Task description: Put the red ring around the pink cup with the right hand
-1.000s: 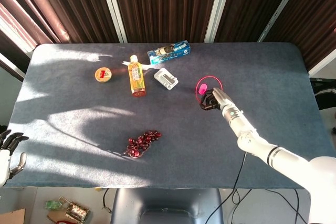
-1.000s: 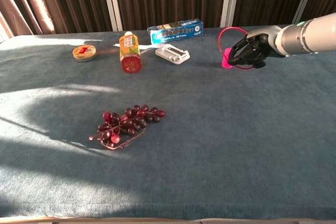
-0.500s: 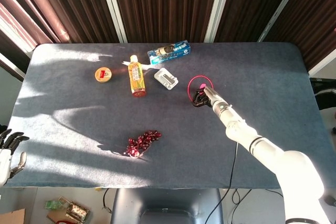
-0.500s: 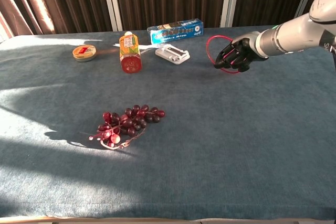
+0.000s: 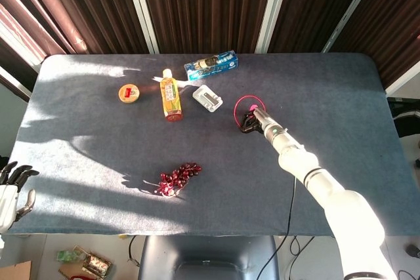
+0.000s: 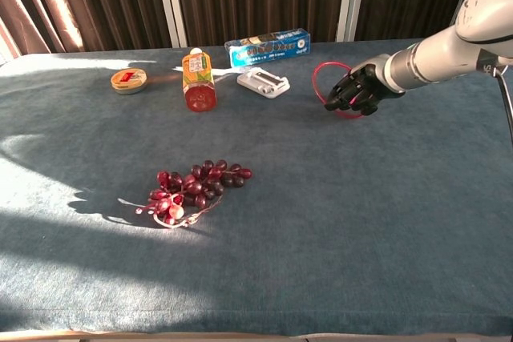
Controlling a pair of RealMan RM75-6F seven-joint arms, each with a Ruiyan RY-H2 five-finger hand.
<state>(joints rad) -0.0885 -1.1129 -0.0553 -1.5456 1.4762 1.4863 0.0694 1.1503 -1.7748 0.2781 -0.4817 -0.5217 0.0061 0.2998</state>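
Observation:
My right hand (image 5: 250, 121) (image 6: 357, 93) is low over the table right of centre, fingers curled, and holds the thin red ring (image 5: 237, 107) (image 6: 315, 78). The ring stands tilted on its edge, rising up and to the left of the hand. Of the pink cup only a small pink patch (image 5: 254, 106) shows inside the ring in the head view. In the chest view the hand hides the cup. Whether the ring encircles the cup I cannot tell. My left hand (image 5: 12, 189) hangs off the table's front left corner, fingers apart and holding nothing.
At the back of the blue table (image 5: 341, 96) lie a white case (image 5: 207, 98) (image 6: 264, 82), an orange bottle (image 5: 170, 95) (image 6: 196, 78), a blue toothpaste box (image 5: 211, 65) (image 6: 268, 46) and a round tin (image 5: 129, 93) (image 6: 128, 80). A grape bunch (image 5: 177, 178) (image 6: 190, 190) lies front centre.
The right hand has carried the red ring a little leftward and down and is still moving slowly. The pink cup, plain beside the fingers a second ago, is now mostly hidden. The left hand has not moved.

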